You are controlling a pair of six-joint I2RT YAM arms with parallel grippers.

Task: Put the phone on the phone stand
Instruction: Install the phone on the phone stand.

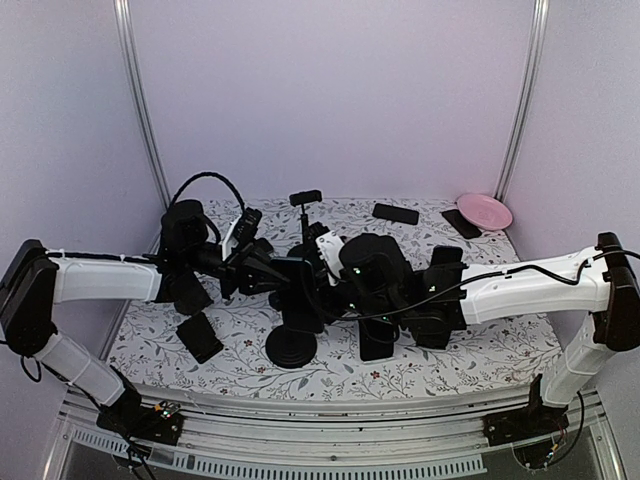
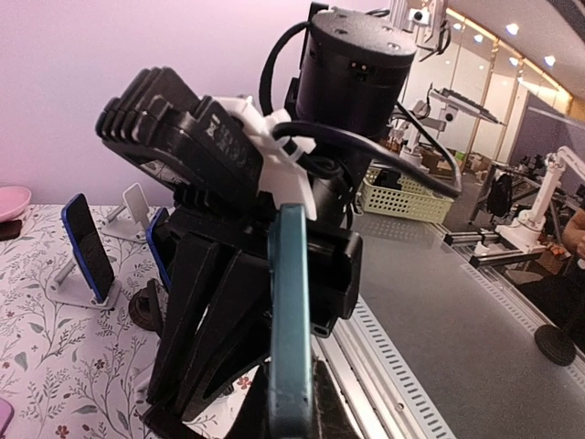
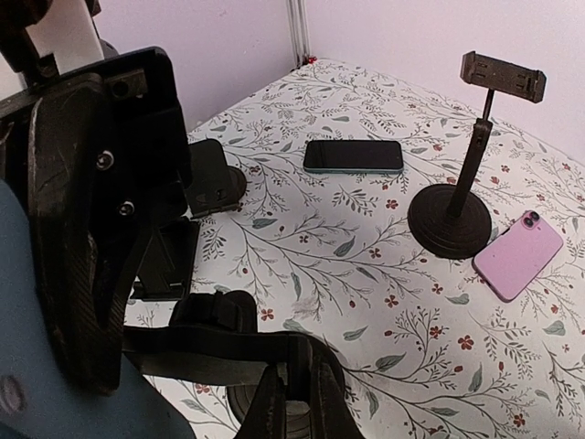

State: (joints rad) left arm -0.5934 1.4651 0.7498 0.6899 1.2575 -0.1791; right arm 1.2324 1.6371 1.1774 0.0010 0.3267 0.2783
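My left gripper point(image 2: 292, 416) is shut on a teal phone point(image 2: 291, 311), held upright and seen edge-on. The phone's flat side rests against the black clamp head point(image 2: 336, 274) of the phone stand. In the top view both grippers meet at mid-table above the stand's round base point(image 1: 290, 346); the left gripper point(image 1: 270, 270) comes from the left. My right gripper point(image 3: 306, 384) is shut on the stand's black holder arm, with the base point(image 3: 274, 412) partly showing beneath the fingers. The phone's blue back point(image 3: 37, 366) fills the lower left of the right wrist view.
A second stand point(image 3: 450, 215) with an empty clamp point(image 3: 503, 76) stands at the back. A black phone point(image 3: 353, 155) and a pink phone point(image 3: 517, 254) lie near it. A pink plate point(image 1: 484, 210) sits back right, a black phone point(image 1: 199, 337) stand front left.
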